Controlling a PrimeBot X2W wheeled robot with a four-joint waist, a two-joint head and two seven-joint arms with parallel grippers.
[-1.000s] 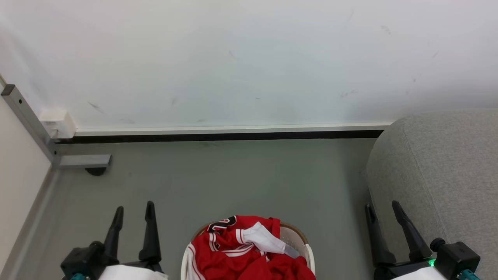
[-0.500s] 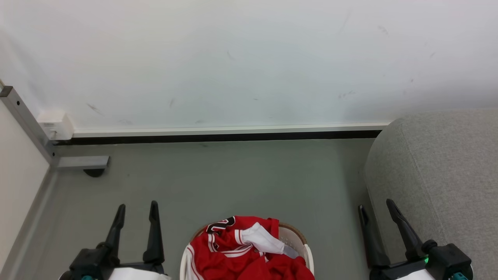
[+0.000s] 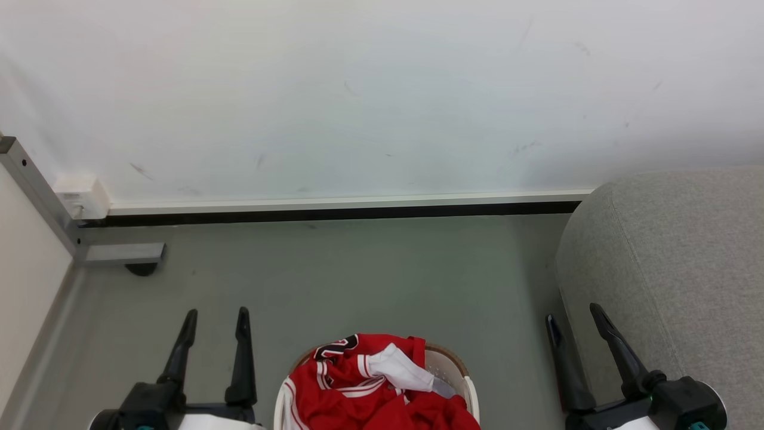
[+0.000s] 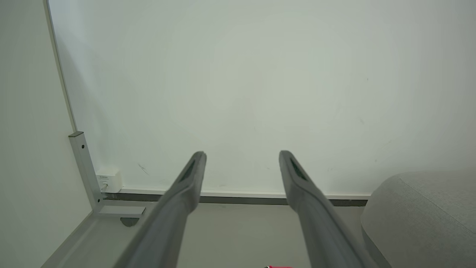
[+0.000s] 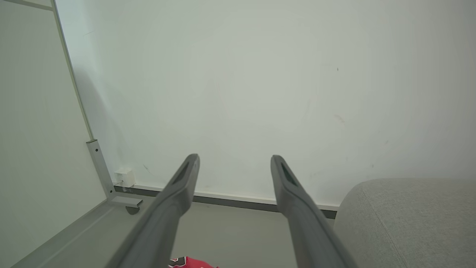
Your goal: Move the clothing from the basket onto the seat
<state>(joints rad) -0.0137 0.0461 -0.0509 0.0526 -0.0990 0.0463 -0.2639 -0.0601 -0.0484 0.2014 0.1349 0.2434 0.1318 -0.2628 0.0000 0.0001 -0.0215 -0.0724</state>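
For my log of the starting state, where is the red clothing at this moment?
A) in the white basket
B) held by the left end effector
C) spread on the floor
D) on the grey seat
A: the clothing lies heaped in the basket; the left end effector and the right end effector are open, apart from it.

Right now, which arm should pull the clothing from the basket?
Probably right. Both open; left gripper sits slightly nearer the basket, but right gripper is beside the seat, so the clothing travels less.
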